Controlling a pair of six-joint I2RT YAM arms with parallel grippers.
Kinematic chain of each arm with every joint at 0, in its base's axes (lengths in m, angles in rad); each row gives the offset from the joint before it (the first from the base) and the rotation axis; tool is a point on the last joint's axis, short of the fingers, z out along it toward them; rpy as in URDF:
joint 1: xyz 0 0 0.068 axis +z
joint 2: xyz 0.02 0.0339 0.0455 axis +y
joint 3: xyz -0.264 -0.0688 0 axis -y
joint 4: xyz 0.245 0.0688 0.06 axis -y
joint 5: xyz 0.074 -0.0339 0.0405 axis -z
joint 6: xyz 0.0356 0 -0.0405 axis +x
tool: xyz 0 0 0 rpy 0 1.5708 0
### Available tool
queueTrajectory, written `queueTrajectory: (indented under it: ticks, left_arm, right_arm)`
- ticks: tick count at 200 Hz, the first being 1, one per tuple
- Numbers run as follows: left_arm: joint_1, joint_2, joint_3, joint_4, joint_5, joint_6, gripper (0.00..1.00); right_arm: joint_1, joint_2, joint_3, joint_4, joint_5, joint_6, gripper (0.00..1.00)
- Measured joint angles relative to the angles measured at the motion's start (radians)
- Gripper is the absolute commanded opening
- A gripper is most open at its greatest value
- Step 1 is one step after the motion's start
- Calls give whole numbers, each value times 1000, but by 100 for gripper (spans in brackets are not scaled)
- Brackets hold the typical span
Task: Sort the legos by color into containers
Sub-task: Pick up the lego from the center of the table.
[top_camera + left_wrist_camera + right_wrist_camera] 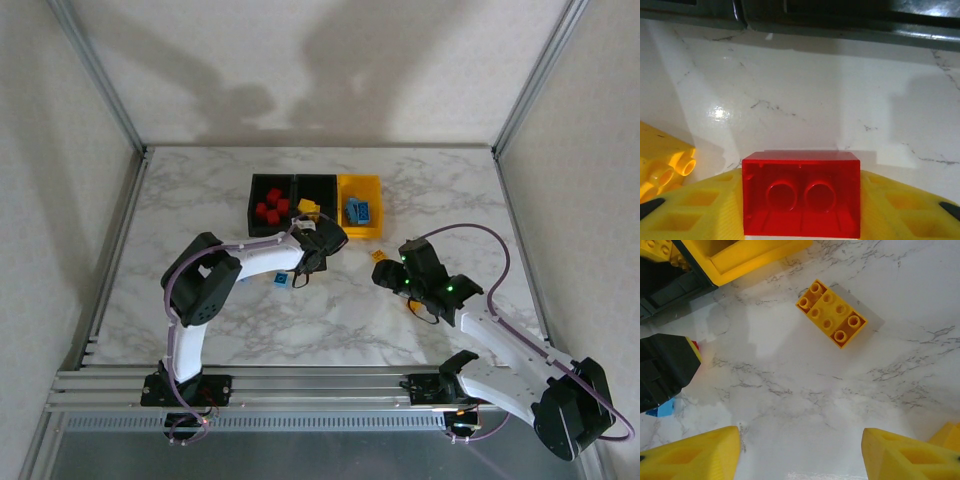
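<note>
Your left pincer (800, 217) clamps red lego (801, 192), just short of middle black bin (321, 190); bin with reds (258, 190) lies left of it. Right pincer (800, 455) gapes, empty.

There are three containers: two black bins (252, 204) and one yellow bin (373, 190). The clustered red legos (270, 208) number about four, and one further red lego (801, 195) is apart. I count at least four yellow legos (831, 314), one single blue lego (282, 279), and two or three heaped blue legos (358, 211). There are two arms (240, 265).
</note>
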Motion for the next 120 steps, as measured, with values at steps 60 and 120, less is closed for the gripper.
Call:
queueTrajectory:
  ticks: [60,120]
  left_arm:
    - [26,-74,3,-35,-6,44,45]
    - [240,-127,171,-65,-19,159,45]
  right_arm:
    - [0,18,0,2,2,0,65]
    - [0,38,7,9,2,0,65]
